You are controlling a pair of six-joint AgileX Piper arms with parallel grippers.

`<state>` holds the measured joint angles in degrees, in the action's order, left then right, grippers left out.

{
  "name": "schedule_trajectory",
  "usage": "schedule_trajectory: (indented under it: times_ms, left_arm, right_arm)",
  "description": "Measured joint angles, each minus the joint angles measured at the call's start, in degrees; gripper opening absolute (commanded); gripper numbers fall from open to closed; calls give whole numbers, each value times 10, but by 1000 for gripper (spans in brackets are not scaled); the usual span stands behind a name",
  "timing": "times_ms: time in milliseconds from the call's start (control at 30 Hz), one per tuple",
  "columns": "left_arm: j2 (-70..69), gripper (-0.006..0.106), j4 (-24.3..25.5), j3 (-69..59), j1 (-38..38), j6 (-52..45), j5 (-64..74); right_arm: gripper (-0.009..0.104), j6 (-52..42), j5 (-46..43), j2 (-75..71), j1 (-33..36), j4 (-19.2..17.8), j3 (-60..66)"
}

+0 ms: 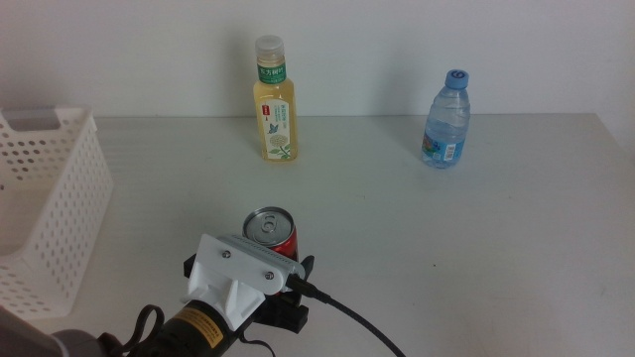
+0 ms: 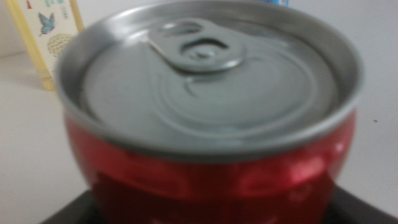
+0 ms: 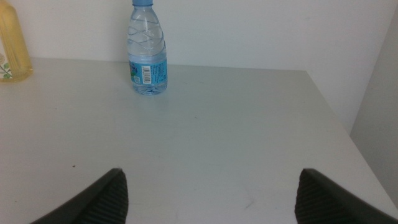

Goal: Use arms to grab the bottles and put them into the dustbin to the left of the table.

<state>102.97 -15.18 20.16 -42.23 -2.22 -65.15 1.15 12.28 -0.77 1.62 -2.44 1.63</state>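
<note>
The red can [image 1: 271,233] stands near the front of the table [image 1: 446,248], and its silver top with pull tab fills the left wrist view [image 2: 205,118]. My left gripper [image 1: 268,260], under a white bracket, is right at the can and comes in from the bottom left. The yellow-liquid bottle [image 1: 275,101] with a green label stands upright at the back. The clear bottle [image 1: 447,119] with a blue cap stands at the back right, and it also shows in the right wrist view [image 3: 148,53]. My right gripper [image 3: 211,174] is open and empty, well above bare table, out of the middle view.
The white perforated dustbin [image 1: 60,213] stands at the table's left side. A white wall runs behind the table. The table's right edge [image 3: 348,124] shows in the right wrist view. A black cable [image 1: 347,315] trails from the left arm.
</note>
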Motion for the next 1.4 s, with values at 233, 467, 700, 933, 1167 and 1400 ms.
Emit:
schedule_trajectory:
  times_ms: [233,467,700,933,1167,1400]
  left_arm:
    - [0,11,18,0,17,26,1]
    - [-52,-2,-14,2,17,28,82]
    - [-183,-2,-23,82,56,-30,375]
    - [-237,-2,8,261,176,-58,741]
    - [-213,-2,32,510,322,-141,1116]
    - [-134,-2,42,683,467,-182,1310]
  right_arm:
    - [94,0,0,0,0,0,0]
    - [94,0,0,0,0,0,0]
    - [94,0,0,0,0,0,0]
    - [94,0,0,0,0,0,0]
    - [94,0,0,0,0,0,0]
    - [94,0,0,0,0,0,0]
